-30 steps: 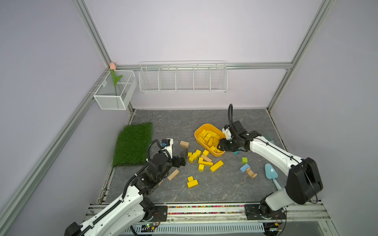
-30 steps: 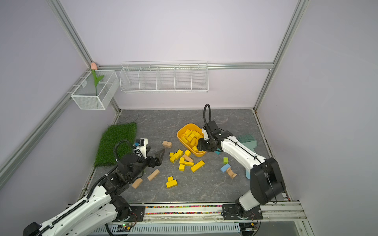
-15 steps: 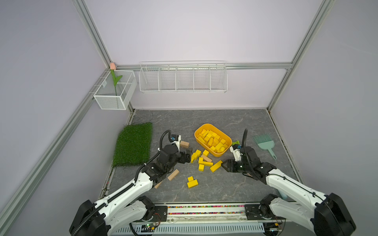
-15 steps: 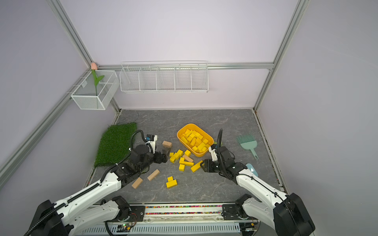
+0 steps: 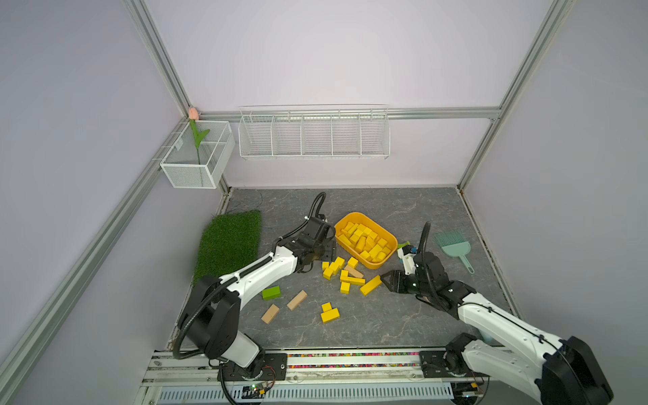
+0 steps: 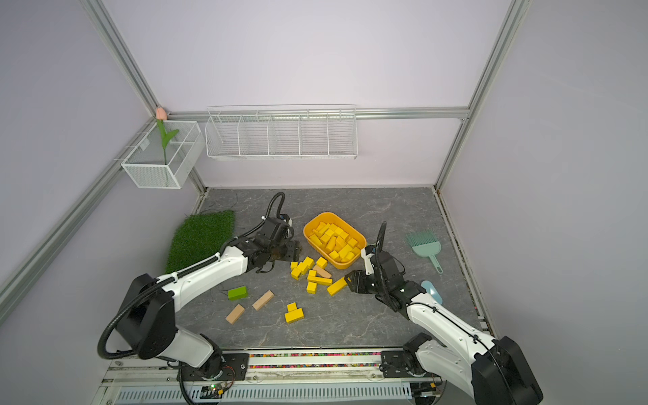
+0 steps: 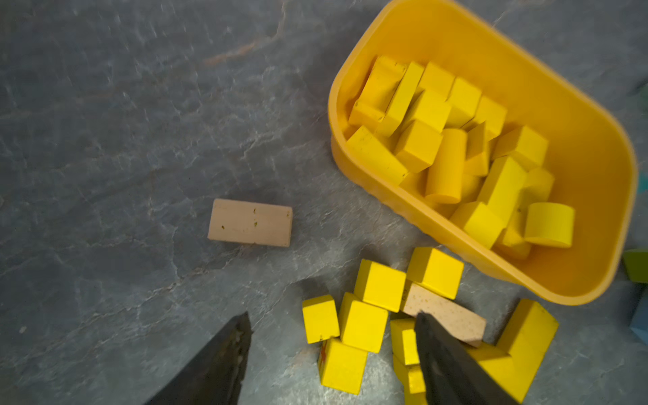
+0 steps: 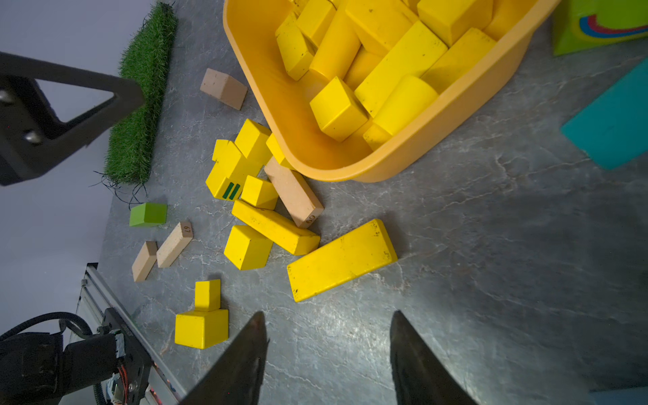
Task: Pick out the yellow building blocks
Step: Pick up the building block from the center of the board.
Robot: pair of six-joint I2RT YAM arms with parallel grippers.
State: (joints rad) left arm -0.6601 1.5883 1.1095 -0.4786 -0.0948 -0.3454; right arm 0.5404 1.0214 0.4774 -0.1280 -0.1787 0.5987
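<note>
Left end effector (image 5: 326, 249) moved up to tub (image 5: 369, 265) left rim, jaws apart, empty. Right end effector (image 5: 388, 279) apart, empty, beside yellow bar (image 5: 370, 285). Bench (image 5: 385, 322) lower centre holds two yellow blocks.

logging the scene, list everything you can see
yellow building blocks: many, bright yellow, piled in the tub; about eleven more loose on the table beside it
tub: one, yellow-orange, mid-table
tan blocks: four, plain wood, among and left of the loose yellow ones
green block: one, by the tan ones
printed green block: one, beside the tub
teal piece: one, flat, near it
brush: one, teal, table's right
grass mat: one, green, table's left
wire rack: one, white, back wall
mesh basket: one, white, holding a tulip
left jaws: black, apart, over the loose pile
right jaws: black, apart, empty, by the flat bar
</note>
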